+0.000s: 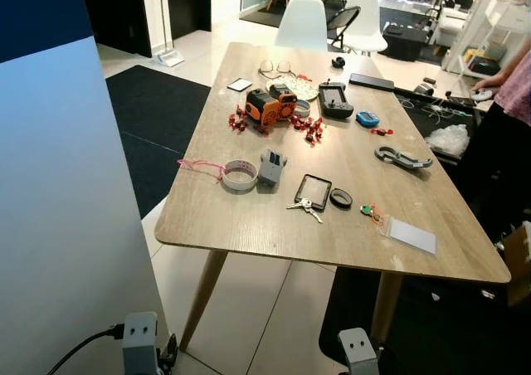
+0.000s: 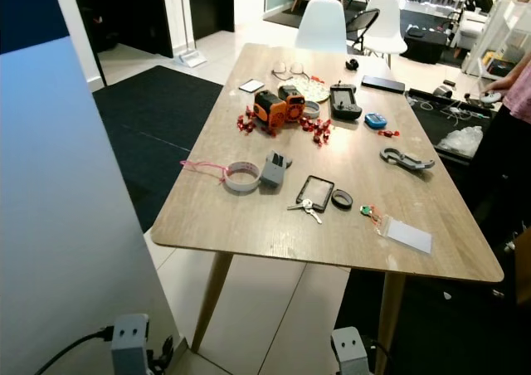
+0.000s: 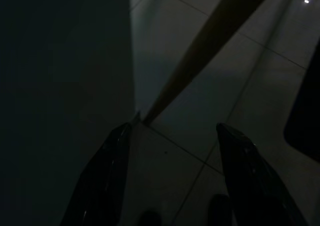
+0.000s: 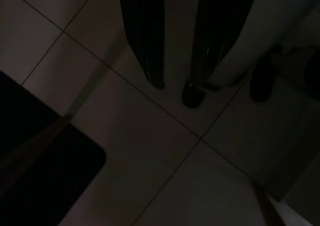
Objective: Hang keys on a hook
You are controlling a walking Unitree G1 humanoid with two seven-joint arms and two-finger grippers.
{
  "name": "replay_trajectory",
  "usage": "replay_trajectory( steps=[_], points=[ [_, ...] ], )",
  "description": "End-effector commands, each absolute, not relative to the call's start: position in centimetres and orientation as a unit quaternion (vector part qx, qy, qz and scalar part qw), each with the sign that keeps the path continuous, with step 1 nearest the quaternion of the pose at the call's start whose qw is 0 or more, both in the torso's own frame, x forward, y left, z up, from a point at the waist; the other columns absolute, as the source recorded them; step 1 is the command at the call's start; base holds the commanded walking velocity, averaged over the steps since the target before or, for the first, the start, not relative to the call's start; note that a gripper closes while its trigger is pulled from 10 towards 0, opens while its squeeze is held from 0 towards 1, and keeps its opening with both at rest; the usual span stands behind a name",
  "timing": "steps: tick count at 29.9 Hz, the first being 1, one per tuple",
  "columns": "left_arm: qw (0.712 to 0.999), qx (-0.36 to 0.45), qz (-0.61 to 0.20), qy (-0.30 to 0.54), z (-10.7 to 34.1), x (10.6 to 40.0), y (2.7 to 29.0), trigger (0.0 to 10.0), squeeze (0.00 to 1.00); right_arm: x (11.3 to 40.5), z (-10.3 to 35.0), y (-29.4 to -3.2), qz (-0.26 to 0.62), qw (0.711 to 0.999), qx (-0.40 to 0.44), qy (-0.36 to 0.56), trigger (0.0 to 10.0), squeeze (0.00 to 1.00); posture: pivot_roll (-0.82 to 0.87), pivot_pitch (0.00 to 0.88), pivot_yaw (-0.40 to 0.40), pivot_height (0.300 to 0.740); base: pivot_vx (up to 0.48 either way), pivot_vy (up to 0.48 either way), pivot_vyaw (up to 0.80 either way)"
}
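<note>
Left eye view: long light wooden table point(image 1: 249, 217) ahead, cluttered.
Keys: small silver bunch of keys point(image 1: 305, 207) near the table's near edge, touching the near-left corner of a black rectangular frame point(image 1: 314, 190).
Neighbours: black ring point(image 1: 341, 197) just right of the frame; grey roll of tape point(image 1: 240, 176) to the left.
Left gripper point(image 3: 172, 181): hanging low over pale floor tiles, fingers spread, empty.
Right gripper point(image 4: 175, 88): low over tiles, 2 fingers slightly parted, holding nothing.
Person: standing at the far right.

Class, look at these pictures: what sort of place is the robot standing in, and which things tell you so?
Probably a workshop or office room: a wooden table strewn with gadgets such as an orange device, keys and tape, white chairs beyond.
</note>
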State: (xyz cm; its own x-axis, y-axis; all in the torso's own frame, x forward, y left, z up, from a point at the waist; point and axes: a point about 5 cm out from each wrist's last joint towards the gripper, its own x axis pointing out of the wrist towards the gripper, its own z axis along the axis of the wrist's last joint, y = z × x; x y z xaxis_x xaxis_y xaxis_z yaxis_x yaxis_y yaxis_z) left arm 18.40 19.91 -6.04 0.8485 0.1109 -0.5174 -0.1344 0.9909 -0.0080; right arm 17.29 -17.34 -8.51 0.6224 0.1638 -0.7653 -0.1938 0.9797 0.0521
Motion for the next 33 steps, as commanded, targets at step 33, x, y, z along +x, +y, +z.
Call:
replay_trajectory(
  steps=[33],
  points=[
    [0.954,-0.023,0.056,0.295,-6.56,18.24,19.5,10.0,0.0,17.0,-8.62,-18.0,0.076,0.9,-0.012,0.428,10.0,0.0,0.06,0.065,-0.076,0.74,0.0,-0.182,0.0]
  ],
)
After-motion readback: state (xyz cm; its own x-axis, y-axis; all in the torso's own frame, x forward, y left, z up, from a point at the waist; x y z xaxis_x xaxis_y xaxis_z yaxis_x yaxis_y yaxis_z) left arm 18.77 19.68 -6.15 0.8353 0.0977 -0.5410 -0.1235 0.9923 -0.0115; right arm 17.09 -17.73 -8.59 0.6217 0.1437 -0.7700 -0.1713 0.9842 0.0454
